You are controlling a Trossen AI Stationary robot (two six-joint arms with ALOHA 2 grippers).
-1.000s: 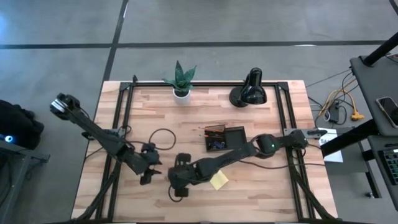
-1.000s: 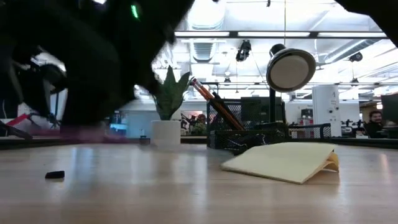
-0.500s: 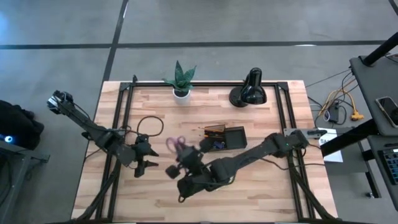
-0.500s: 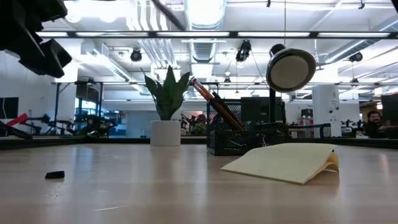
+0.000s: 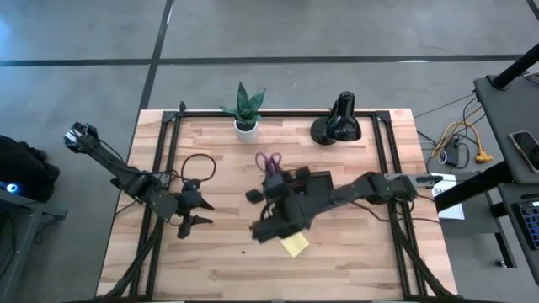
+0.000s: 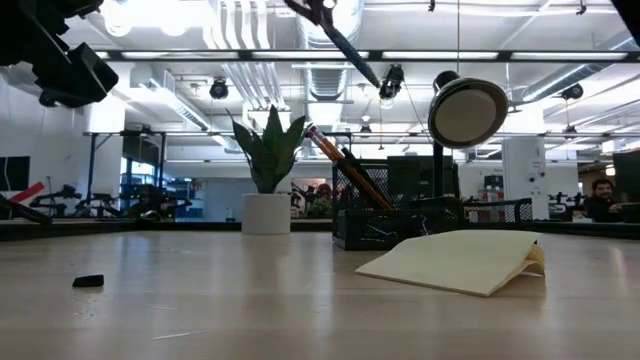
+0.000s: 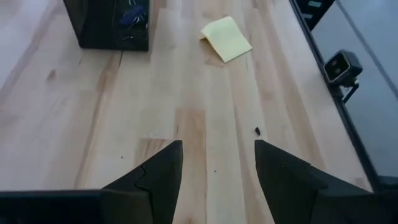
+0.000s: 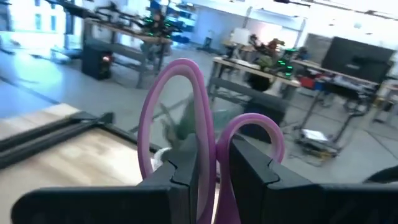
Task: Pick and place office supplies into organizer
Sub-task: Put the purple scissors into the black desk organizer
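My right gripper (image 5: 272, 182) is shut on the purple-handled scissors (image 5: 268, 162), held in the air just left of the dark organizer (image 5: 313, 185). In the right wrist view the two purple loops (image 8: 178, 106) stick out past my gripper (image 8: 215, 160). A thin dark blade (image 6: 348, 42) slants down at the top of the low view. The yellow sticky pad (image 5: 295, 245) lies flat on the table, one edge curled up (image 6: 535, 262). A tiny dark clip (image 7: 257, 130) lies near it. Orange pencils (image 6: 335, 162) lean in the organizer (image 6: 400, 218). My left gripper (image 7: 217, 168) is open above bare wood at the table's left (image 5: 195, 212). My right gripper pinches the scissors between its two fingers at the handles, where the two purple loops meet (image 8: 209, 152). The fingers come roughly level, pointing toward the table's far side, and the loops reach beyond the fingertips. The scissors are lifted clear of the table.
A potted green plant (image 5: 244, 109) and a black desk lamp (image 5: 337, 123) stand along the far edge. Black rails (image 5: 164, 160) run down both table sides. A cable loops (image 5: 198, 167) by the left arm. Bare wood lies between the left gripper and the sticky pad.
My right gripper has risen from the table near the left-centre with the scissors and swung toward the far edge and right, up to the organizer. The scissors are lifted clear now. My left gripper has drawn back a little toward the table's left edge.
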